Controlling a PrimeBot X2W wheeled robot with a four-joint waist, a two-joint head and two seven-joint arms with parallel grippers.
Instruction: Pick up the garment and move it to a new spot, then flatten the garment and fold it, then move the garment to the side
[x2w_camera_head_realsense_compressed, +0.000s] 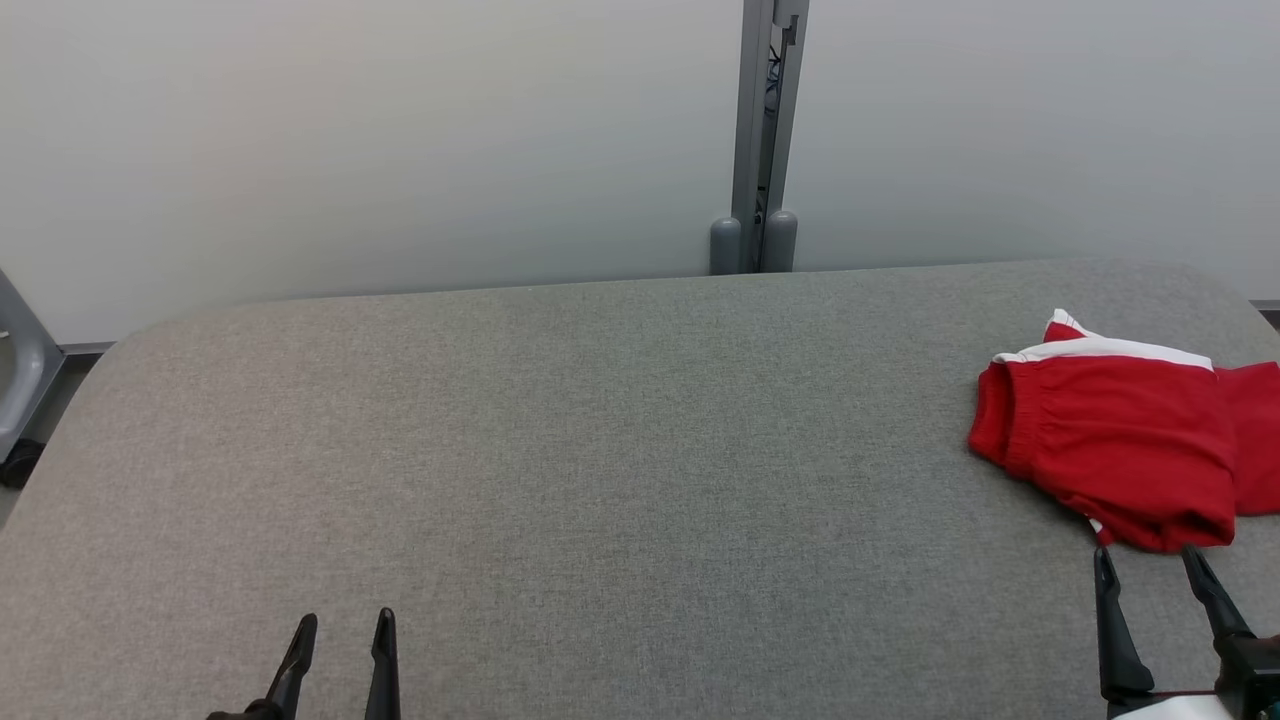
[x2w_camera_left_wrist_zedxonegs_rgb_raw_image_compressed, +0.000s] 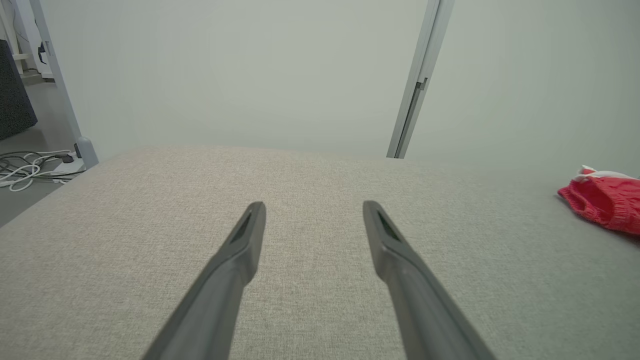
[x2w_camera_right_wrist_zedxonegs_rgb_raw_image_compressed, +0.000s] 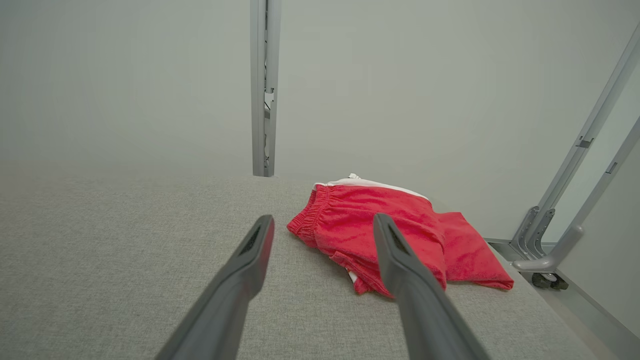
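We note the garment (x2w_camera_head_realsense_compressed: 1110, 440), red with a white band and a gathered waist, lying bunched at the far right of the grey fabric surface (x2w_camera_head_realsense_compressed: 600, 450), close to its right edge. Right gripper (x2w_camera_head_realsense_compressed: 1146, 558): jaws released, spread wide, nothing between them. Their tips sit just short of the garment's near edge; whether they touch it we cannot tell. Left gripper (x2w_camera_head_realsense_compressed: 347, 617): jaws likewise released and empty, over bare surface at the near left, well apart from the garment. A grey post (x2w_camera_head_realsense_compressed: 762, 130) stands behind the surface's far edge, against a pale wall (x2w_camera_head_realsense_compressed: 350, 150).
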